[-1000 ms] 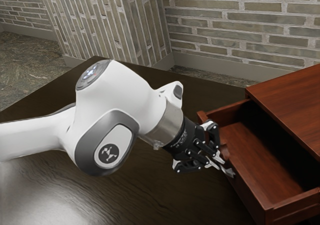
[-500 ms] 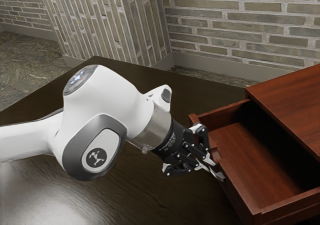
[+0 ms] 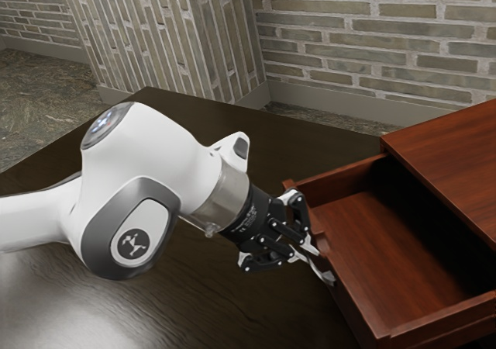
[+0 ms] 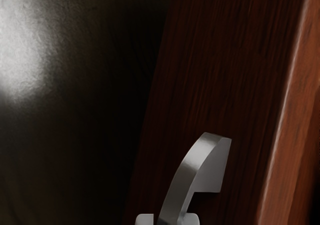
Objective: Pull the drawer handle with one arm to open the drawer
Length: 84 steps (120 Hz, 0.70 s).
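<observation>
A reddish-brown wooden cabinet (image 3: pixel 453 159) stands on the dark table at the exterior view's right. Its drawer (image 3: pixel 391 267) is pulled well out toward the arm, and its bare wooden floor shows. My black gripper (image 3: pixel 308 239) sits against the drawer's front panel, shut on the silver handle (image 3: pixel 321 271), whose lower end sticks out below the fingers. In the wrist view the curved silver handle (image 4: pixel 200 177) rises just under my hand against the dark drawer front (image 4: pixel 220 70).
The dark glossy table (image 3: pixel 186 302) spreads under and behind the arm, with a bright glare patch (image 4: pixel 25 55) beside the drawer front. Brick walls and a rough floor lie beyond the table's far edge.
My gripper has moved toward the exterior view's left with the handle in it, and the drawer has slid further out of the cabinet with it.
</observation>
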Motion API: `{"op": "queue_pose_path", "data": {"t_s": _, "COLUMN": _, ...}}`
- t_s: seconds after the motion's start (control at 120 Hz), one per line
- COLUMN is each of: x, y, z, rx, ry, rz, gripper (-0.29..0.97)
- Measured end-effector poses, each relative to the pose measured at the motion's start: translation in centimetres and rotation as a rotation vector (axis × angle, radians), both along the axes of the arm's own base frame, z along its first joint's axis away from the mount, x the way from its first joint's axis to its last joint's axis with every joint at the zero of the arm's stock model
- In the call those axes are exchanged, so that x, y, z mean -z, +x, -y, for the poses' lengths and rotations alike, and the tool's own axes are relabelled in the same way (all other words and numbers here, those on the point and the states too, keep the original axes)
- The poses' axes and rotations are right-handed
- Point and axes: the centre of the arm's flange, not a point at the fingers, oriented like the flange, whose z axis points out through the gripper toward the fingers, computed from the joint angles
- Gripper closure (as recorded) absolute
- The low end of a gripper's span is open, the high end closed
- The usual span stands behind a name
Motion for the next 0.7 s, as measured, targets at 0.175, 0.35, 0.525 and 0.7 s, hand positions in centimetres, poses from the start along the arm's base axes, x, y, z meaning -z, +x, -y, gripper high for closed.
{"op": "queue_pose_path", "data": {"t_s": 0.175, "x": -0.8, "y": -1.3, "z": -2.2, "rx": -0.022, "ry": -0.028, "rz": 0.016, "gripper": 0.66}}
{"op": "queue_pose_path", "data": {"t_s": 0.35, "x": -1.6, "y": -2.0, "z": -4.8, "rx": -0.051, "ry": -0.053, "rz": 0.029, "gripper": 0.46}}
{"op": "queue_pose_path", "data": {"t_s": 0.525, "x": -8.1, "y": 2.2, "z": -5.6, "rx": -0.038, "ry": 0.037, "rz": -0.018, "gripper": 0.2}}
{"op": "queue_pose_path", "data": {"t_s": 0.7, "x": -10.9, "y": 6.7, "z": -3.0, "rx": 0.023, "ry": 0.237, "rz": -0.239, "gripper": 0.09}}
